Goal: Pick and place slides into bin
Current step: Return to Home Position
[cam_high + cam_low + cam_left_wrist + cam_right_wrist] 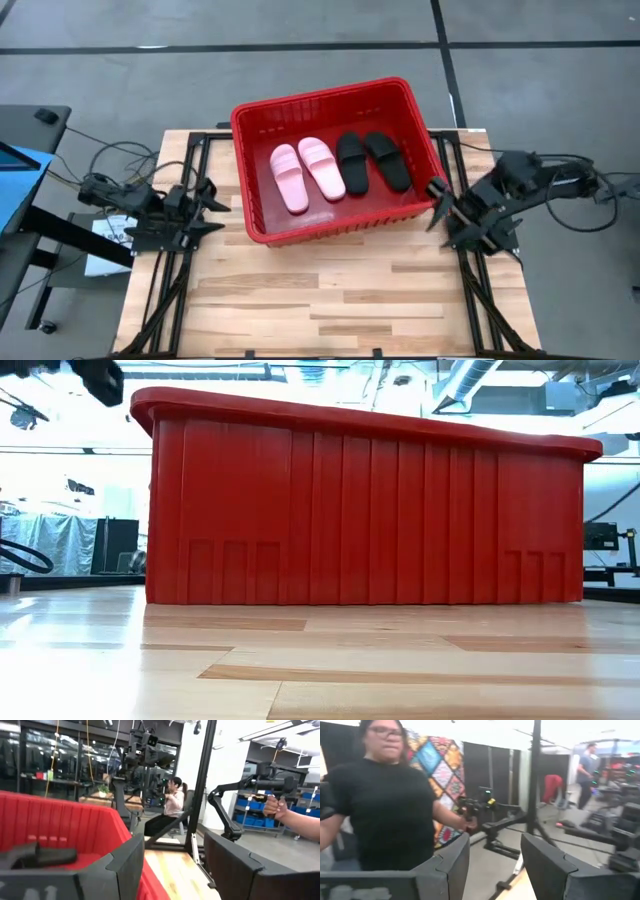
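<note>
The red bin (262, 120) stands on the far half of the wooden table and fills the low view (360, 510). Inside it, two pale pink slides (290, 178) (322, 167) and two black slides (353, 163) (388, 160) lie side by side, soles on the bin's floor. My left gripper (213, 207) is open and empty just left of the bin. Its wrist view (175, 865) shows the bin's wall (60, 825) and a black slide (45, 856). My right gripper (434, 205) is open and empty just right of the bin; the bin does not show in its wrist view (495, 865).
Bare wooden tabletop (330, 290) lies between the bin and the near edge. Black frame rails (165, 290) (490, 300) run along the table's left and right sides. A person in a black shirt (390, 805) stands beyond the table; others (172, 802) are farther off.
</note>
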Controlling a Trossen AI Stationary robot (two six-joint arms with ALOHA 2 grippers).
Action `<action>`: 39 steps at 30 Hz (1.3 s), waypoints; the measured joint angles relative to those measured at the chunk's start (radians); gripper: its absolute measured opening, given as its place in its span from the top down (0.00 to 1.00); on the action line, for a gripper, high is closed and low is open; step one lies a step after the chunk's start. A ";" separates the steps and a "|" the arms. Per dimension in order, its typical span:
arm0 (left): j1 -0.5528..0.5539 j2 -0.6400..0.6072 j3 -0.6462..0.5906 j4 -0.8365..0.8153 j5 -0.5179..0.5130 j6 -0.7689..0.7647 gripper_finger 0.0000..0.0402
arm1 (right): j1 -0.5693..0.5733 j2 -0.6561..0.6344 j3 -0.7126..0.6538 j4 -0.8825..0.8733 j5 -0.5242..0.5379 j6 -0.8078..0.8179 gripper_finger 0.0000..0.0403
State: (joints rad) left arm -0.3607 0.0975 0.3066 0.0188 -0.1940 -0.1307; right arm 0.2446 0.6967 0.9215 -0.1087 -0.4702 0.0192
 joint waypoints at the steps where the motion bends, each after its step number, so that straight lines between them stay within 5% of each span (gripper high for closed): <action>1: 0.000 -0.004 -0.023 0.016 0.001 -0.010 0.51 | 0.019 -0.034 -0.045 0.024 0.000 0.003 0.58; 12: -0.010 -0.016 -0.236 0.238 0.018 -0.130 0.51 | 0.220 -0.331 -0.485 0.330 0.028 0.060 0.58; 23: -0.132 -0.015 -0.296 0.319 0.032 -0.149 0.51 | 0.420 -0.511 -0.759 0.488 0.021 -0.008 0.59; 34: -0.210 -0.015 -0.296 0.261 0.016 -0.130 0.51 | 0.585 -0.569 -0.913 0.423 0.023 -0.011 0.58; 39: -0.210 -0.015 -0.297 0.232 -0.074 -0.139 0.51 | 0.613 -0.567 -0.915 0.294 0.026 -0.019 0.59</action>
State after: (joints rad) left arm -0.5709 0.0826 0.0097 0.2505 -0.2682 -0.2699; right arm 0.8574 0.1295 0.0067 0.1852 -0.4438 0.0006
